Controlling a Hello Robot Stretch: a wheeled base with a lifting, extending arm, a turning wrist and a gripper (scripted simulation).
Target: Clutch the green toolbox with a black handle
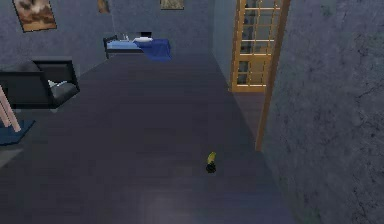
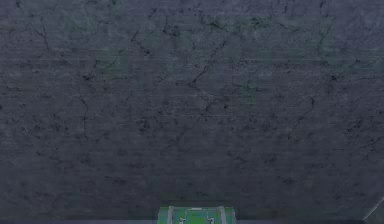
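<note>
green boxy thing | long axis left-right, arm side view's bottom edge | jaws: cannot tell

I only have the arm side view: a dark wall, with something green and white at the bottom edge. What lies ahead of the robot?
Observer: In the forward view, a small yellow-green and black thing stands on the dark floor, just right of the middle.
Operator: Is that the toolbox?
Observer: It's too small to name. It stands alone, apart from all the furniture.
Operator: What's farther on?
Observer: A bed with a blue cover stands against the far wall, and an orange-framed door is on the forward view's right.
</note>
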